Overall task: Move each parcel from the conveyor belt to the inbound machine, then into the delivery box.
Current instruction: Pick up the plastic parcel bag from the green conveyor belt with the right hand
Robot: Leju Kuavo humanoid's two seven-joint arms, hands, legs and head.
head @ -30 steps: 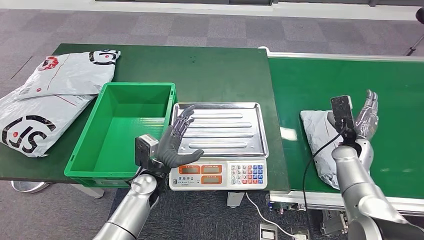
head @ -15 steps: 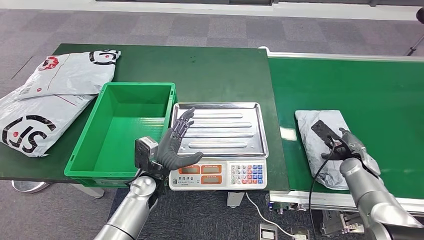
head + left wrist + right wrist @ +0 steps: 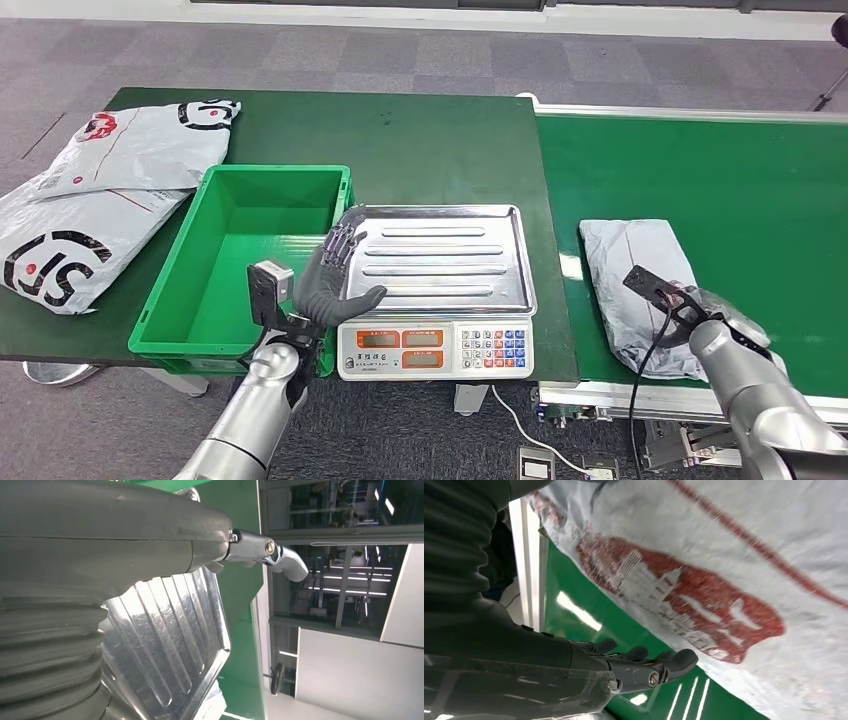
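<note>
A grey plastic parcel (image 3: 625, 280) lies on the green conveyor belt (image 3: 720, 170), near its front edge. My right hand (image 3: 705, 308) is low at the parcel's near right corner, largely hidden behind its wrist camera. In the right wrist view the fingers (image 3: 644, 667) stretch out straight over the belt (image 3: 569, 595), beside the parcel's red print (image 3: 704, 600), with nothing in them. My left hand (image 3: 335, 270) hovers with fingers apart over the left edge of the scale's steel tray (image 3: 450, 260). The tray (image 3: 165, 630) appears close under that hand.
The scale's keypad and displays (image 3: 440, 348) face me at the table's front. A green delivery box (image 3: 240, 285) stands left of the scale. Two large white parcels (image 3: 100, 190) lie at the far left of the dark green table (image 3: 420, 150).
My right hand came down from above the parcel to its near right corner. The parcel drifted slightly left on the belt. My left hand shifted a little left.
</note>
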